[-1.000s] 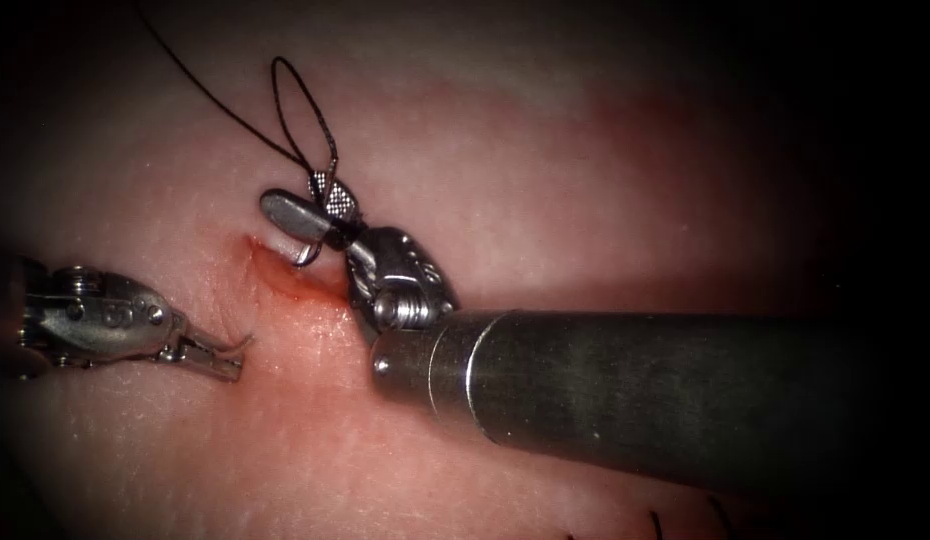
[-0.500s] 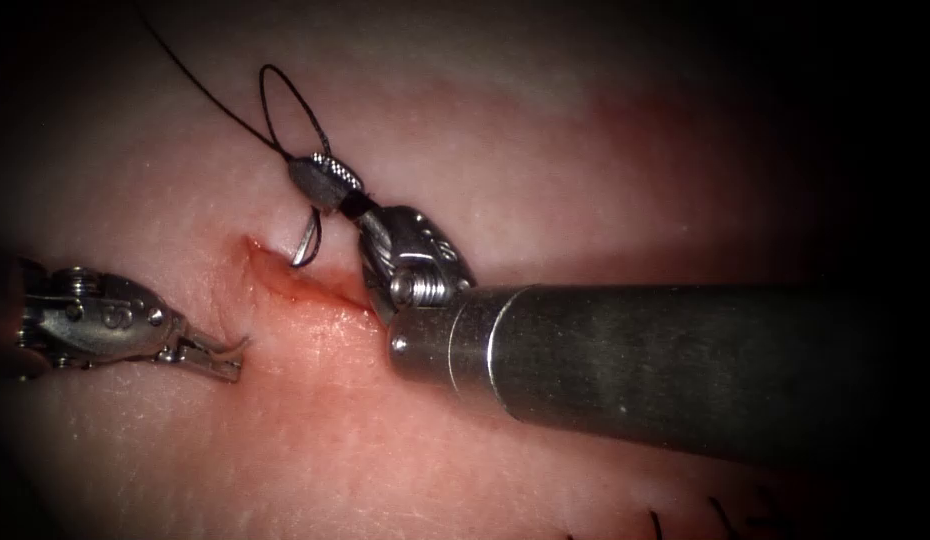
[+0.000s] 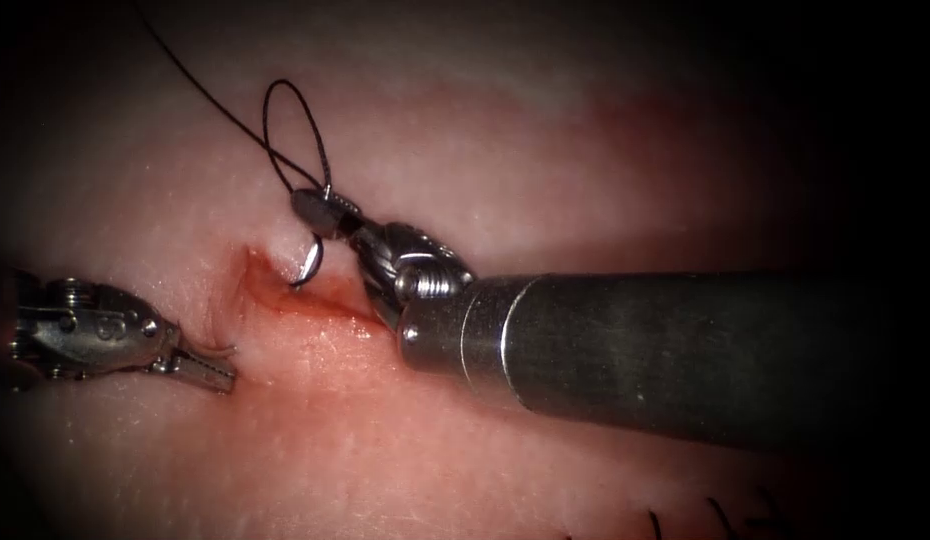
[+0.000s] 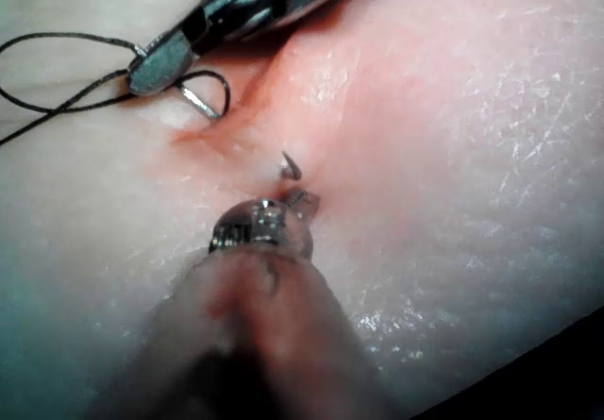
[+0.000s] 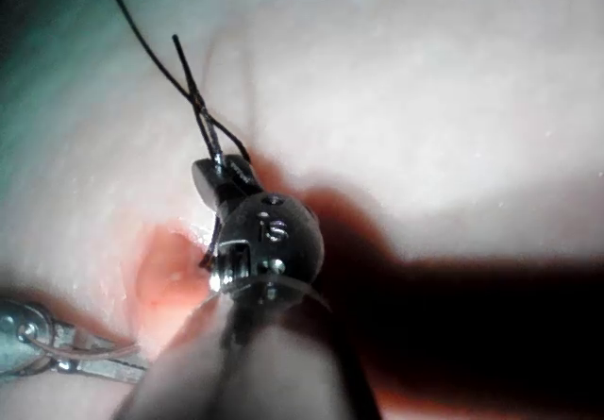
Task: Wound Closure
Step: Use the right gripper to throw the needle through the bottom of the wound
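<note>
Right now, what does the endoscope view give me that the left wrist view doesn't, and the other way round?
Endoscope view: the right arm's long grey shaft and short dark cut thread ends on the pale pork tissue. Left wrist view: a close look at the left tool, jaws open and empty. Both: the right tool shut on the curved steel needle near its thread end, needle tip at the red cut, and the black thread loop.
</note>
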Available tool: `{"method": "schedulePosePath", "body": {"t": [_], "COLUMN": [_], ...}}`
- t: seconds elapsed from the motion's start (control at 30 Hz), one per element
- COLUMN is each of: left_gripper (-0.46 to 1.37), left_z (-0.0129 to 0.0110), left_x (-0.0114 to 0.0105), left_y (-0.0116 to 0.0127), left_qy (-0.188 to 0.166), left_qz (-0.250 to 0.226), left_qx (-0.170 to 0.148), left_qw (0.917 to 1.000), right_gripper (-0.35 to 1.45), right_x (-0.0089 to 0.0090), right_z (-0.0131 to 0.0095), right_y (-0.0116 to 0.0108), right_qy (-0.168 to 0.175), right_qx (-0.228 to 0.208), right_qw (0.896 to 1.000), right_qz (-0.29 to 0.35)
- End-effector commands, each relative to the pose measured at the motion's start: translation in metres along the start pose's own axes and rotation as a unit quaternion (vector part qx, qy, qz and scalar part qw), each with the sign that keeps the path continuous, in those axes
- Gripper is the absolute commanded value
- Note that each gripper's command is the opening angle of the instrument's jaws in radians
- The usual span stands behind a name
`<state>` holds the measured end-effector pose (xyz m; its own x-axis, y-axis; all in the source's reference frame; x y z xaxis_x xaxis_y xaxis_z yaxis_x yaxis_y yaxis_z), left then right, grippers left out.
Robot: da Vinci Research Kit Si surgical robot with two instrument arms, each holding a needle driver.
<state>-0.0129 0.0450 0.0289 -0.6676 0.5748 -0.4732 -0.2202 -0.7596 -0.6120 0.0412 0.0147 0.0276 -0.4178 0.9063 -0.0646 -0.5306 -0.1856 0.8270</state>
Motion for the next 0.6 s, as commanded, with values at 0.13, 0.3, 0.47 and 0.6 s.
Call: {"method": "schedulePosePath", "body": {"t": [0.13, 0.3, 0.47, 0.6], "left_gripper": [-0.30, -0.29, -0.24, -0.22], "left_z": [0.0001, -0.0001, -0.0003, -0.0003], "left_x": [0.0001, 0.0003, 0.0007, 0.0010], "left_y": [0.0000, -0.0001, -0.0003, -0.0004], "left_qy": [0.000, 0.000, -0.001, -0.001], "left_qz": [-0.001, -0.001, -0.003, -0.004], "left_qx": [-0.002, -0.003, -0.004, -0.005], "left_qw": [1.0000, 1.0000, 1.0000, 1.0000], "right_gripper": [-0.35, -0.35, -0.35, -0.35], "right_x": [-0.0016, -0.0034, -0.0048, -0.0057], "right_z": [0.0002, -0.0001, -0.0008, -0.0012], "right_y": [-0.0010, -0.0019, -0.0022, -0.0023], "right_qy": [-0.017, -0.038, -0.055, -0.069], "right_qx": [0.010, 0.010, 0.004, 0.002], "right_qw": [1.000, 0.998, 0.997, 0.995], "right_qz": [0.023, 0.044, 0.061, 0.069]}}
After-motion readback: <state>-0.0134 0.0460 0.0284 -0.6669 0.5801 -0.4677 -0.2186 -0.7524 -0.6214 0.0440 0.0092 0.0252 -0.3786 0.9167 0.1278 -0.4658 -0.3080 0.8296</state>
